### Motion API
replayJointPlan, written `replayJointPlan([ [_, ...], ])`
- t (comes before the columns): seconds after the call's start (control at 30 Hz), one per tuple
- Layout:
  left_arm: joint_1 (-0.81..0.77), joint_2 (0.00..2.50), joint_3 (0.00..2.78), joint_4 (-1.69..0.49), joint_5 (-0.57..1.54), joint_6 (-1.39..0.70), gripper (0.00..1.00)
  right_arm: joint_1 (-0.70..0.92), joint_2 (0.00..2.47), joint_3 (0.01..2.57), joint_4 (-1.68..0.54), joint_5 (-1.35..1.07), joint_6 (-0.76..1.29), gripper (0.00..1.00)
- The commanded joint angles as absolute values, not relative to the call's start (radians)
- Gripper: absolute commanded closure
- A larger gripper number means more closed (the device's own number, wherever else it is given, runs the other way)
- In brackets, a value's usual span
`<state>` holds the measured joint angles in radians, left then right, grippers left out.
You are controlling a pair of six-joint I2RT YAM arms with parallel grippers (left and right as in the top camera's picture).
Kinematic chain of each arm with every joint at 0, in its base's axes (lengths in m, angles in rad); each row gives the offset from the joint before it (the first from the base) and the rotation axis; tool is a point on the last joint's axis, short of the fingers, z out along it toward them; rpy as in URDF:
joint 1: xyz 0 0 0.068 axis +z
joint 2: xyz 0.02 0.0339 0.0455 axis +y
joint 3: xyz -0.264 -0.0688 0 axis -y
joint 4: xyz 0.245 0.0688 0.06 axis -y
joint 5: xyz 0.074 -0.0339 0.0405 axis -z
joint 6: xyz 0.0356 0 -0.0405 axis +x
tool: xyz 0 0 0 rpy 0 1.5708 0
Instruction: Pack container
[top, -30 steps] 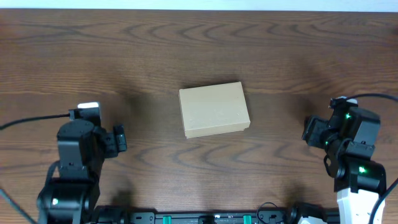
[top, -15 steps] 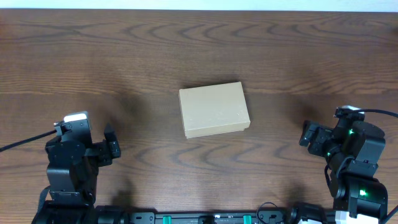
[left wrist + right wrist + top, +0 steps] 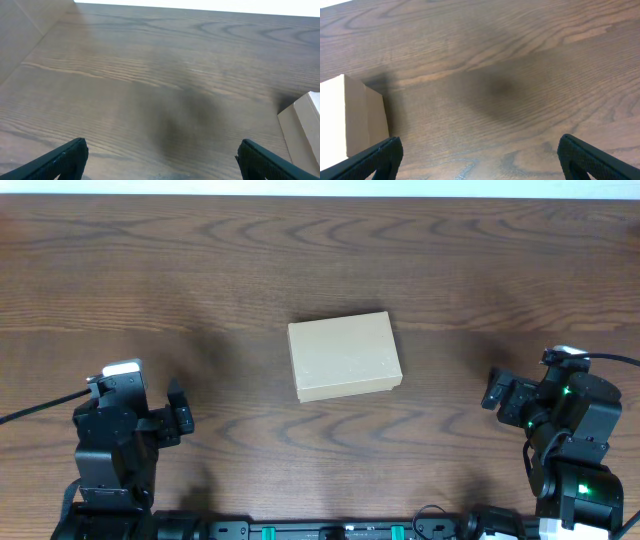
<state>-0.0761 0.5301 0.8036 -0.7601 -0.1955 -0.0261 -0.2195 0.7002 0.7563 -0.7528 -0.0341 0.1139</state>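
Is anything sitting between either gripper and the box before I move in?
Nothing visible. Only table wood lies between the left gripper and the container, and likewise between the right gripper and it. Both grippers are open and well apart from the container, whose lid looks shut.

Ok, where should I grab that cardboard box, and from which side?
Probably from straight above, pinching the box across its shorter span, near and far walls. It lies flat and closed, so those walls are parallel and nothing touches them.
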Motion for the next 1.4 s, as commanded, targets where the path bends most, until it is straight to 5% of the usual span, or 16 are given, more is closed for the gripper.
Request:
replayJointPlan([
  [0.0,-0.081,0.530,0.807,-0.763,-0.217,-0.030,0.05,-0.201,0.700,0.751,-0.744,-0.089,0.120,0.01],
  [0.17,-0.081,0.530,0.807,-0.763,-0.217,-0.030,0.04,-0.202,0.700,0.751,-0.741,-0.295,0.111,0.01],
  [0.4,-0.081,0.530,0.807,-0.763,-0.217,-0.030,0.05,-0.202,0.701,0.751,-0.697,-0.134,0.036,0.01],
  [0.8,-0.081,0.530,0.807,-0.763,-0.217,-0.030,0.04,-0.132,0.691,0.699,-0.238,-0.073,-0.230,0.01],
  [1.37,-0.081,0.530,0.807,-0.763,-0.217,-0.030,0.05,-0.020,0.338,0.241,0.117,-0.054,-0.226,0.01],
])
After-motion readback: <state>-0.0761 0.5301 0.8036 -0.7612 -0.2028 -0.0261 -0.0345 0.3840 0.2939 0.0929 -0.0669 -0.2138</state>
